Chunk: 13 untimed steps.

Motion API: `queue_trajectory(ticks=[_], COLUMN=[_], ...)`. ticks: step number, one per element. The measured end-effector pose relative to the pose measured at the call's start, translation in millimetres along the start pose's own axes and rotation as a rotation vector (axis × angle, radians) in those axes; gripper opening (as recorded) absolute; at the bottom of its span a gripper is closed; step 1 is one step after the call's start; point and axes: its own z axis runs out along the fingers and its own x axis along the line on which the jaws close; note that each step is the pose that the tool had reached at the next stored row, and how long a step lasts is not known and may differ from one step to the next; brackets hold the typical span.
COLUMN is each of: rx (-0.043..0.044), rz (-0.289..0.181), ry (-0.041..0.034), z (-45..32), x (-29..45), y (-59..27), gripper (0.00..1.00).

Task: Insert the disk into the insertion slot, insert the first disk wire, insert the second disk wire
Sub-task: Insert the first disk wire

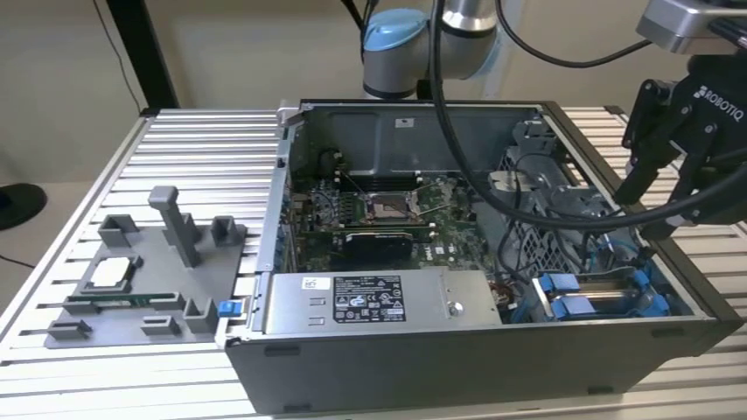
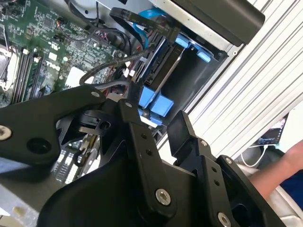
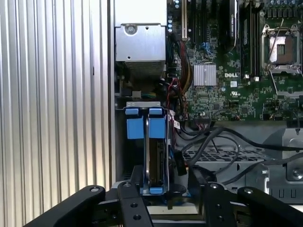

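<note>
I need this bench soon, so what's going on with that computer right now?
A robot arm is working over an open computer case on the slatted table. Its gripper is open, holds nothing and hovers above the insertion slot, where the disk in its blue bracket already sits on edge. Whether the disk's wires are plugged in cannot be told.

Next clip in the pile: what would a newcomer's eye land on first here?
First comes the open computer case on the slatted table, with its green motherboard bare in the middle. Then come the bright blue bracket tabs of the disk, which stands on edge in the insertion slot at the case's corner on the exterior view's right. The open black gripper hangs over it.
</note>
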Motion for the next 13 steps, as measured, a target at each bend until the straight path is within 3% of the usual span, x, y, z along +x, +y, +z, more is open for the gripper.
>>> queue_trajectory(ticks=[13], rx=[0.0000], rz=[0.000], ry=[0.0000], z=[-0.2], x=[-2.3], y=[-8.2], gripper=[1.00])
